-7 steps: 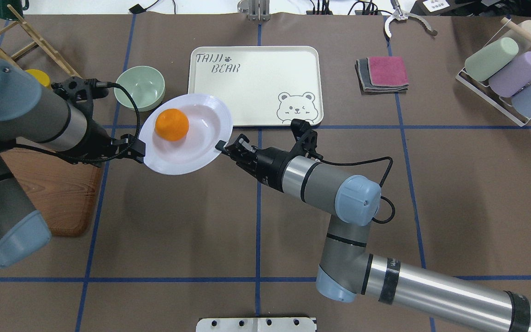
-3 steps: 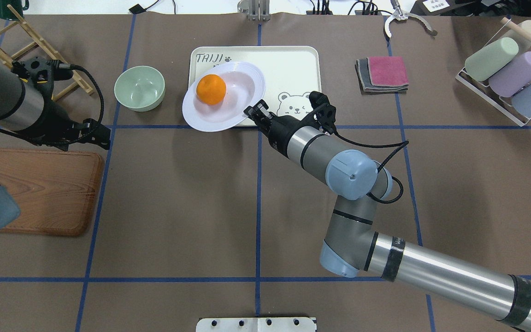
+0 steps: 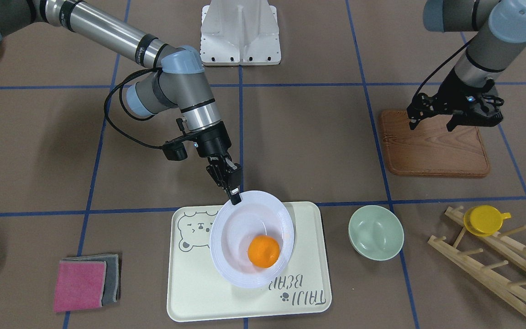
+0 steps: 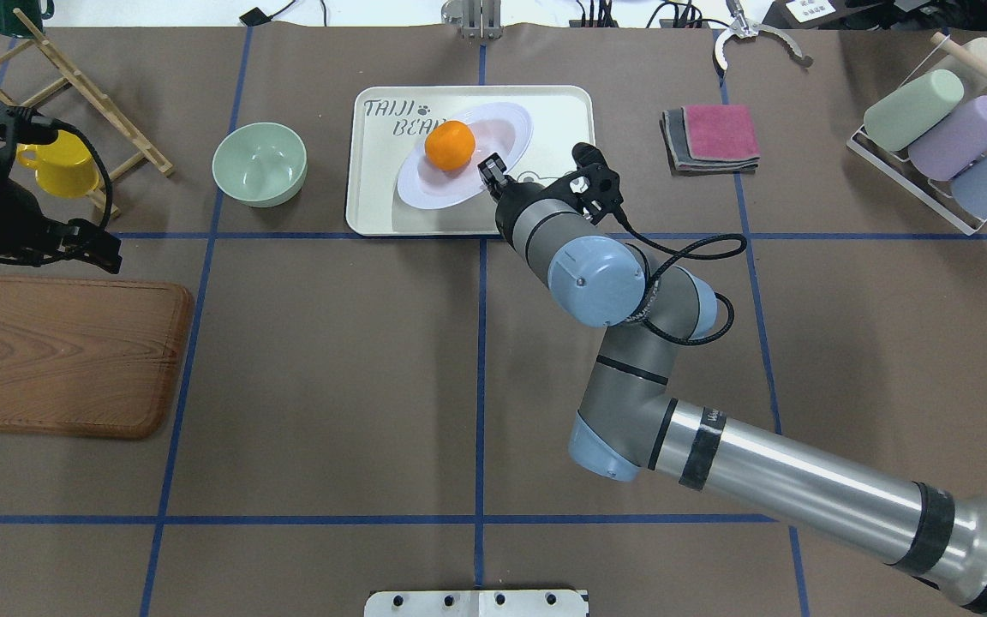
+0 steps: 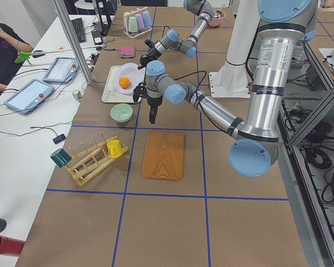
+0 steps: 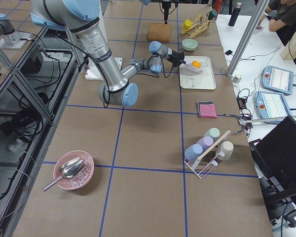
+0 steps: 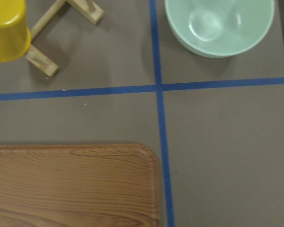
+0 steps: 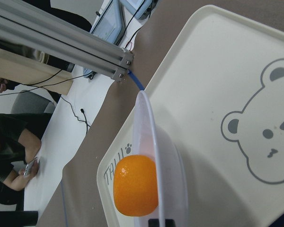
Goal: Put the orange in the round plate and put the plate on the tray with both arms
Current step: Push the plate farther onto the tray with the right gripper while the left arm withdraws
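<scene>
The orange (image 3: 263,251) (image 4: 448,144) (image 8: 135,185) lies in the white round plate (image 3: 240,228) (image 4: 425,193) (image 8: 149,142). The plate hangs tilted over the cream tray (image 3: 199,292) (image 4: 382,188) (image 8: 217,71); I cannot tell whether its far edge touches it. My right gripper (image 3: 234,197) (image 4: 490,165) is shut on the plate's near rim. My left gripper (image 3: 431,123) (image 4: 95,248) is open and holds nothing. It hovers far from the plate, above the far edge of the wooden board (image 3: 432,146) (image 4: 65,356).
A pale-green bowl (image 3: 376,232) (image 4: 259,163) (image 7: 217,26) stands beside the tray. A wooden rack with a yellow cup (image 3: 484,219) (image 4: 56,163) is at the left. Folded cloths (image 4: 712,137) and a rack of pastel cups (image 4: 939,137) lie to the right.
The left gripper let go of the plate and drew back to the left. The right gripper alone carried the plate with the orange forward over the tray.
</scene>
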Controlling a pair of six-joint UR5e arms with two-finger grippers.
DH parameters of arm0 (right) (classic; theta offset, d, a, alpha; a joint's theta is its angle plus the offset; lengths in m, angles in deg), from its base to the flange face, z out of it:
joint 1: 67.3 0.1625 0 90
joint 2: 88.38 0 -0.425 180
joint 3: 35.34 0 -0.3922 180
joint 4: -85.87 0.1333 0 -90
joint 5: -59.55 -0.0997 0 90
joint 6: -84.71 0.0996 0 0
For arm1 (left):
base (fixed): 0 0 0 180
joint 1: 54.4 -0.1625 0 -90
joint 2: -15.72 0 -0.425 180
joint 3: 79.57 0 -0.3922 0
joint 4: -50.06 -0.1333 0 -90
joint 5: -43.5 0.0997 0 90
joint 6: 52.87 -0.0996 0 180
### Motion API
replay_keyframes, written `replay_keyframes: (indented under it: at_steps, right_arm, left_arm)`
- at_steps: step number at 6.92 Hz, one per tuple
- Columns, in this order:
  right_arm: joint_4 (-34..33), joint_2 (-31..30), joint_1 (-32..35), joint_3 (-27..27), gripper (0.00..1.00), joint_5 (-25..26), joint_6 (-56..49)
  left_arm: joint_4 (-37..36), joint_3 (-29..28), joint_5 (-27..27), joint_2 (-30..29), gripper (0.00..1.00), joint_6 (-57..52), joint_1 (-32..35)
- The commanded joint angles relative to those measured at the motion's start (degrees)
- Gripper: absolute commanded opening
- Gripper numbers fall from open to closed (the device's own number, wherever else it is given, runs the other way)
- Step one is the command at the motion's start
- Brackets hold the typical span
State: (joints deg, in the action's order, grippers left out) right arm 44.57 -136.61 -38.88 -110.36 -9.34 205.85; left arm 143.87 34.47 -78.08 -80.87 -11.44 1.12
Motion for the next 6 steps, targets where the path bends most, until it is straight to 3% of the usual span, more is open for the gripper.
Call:
replay_keyframes:
  at_steps: [1,2,3,4,5,6]
  right_arm:
    - [-0.2,1.0,0.1,2.3,0.0,1.6,6.4]
    - [-0.2,0.9,0.1,2.9,0.0,1.8,7.2]
    - [-0.3,0.9,0.3,3.2,0.18,2.4,7.3]
    - [-0.8,0.9,1.0,4.5,0.65,2.5,7.2]
    - [-1.2,0.9,1.5,5.2,0.93,2.3,6.1]
    - [-3.3,1.0,1.5,5.0,1.0,0.9,0.0]
  left_arm:
    - [0.0,-0.1,0.0,1.0,0.97,-2.0,1.2]
    - [0.1,-0.4,-0.1,1.0,0.97,-2.0,1.2]
    - [0.1,-0.4,0.0,1.0,0.97,-2.0,1.3]
    - [0.1,-0.4,-0.1,1.0,0.97,-2.0,1.4]
    - [0.0,-0.4,-0.1,1.0,0.97,-2.0,1.6]
    - [0.0,-0.4,-0.2,1.0,0.97,-2.0,2.0]
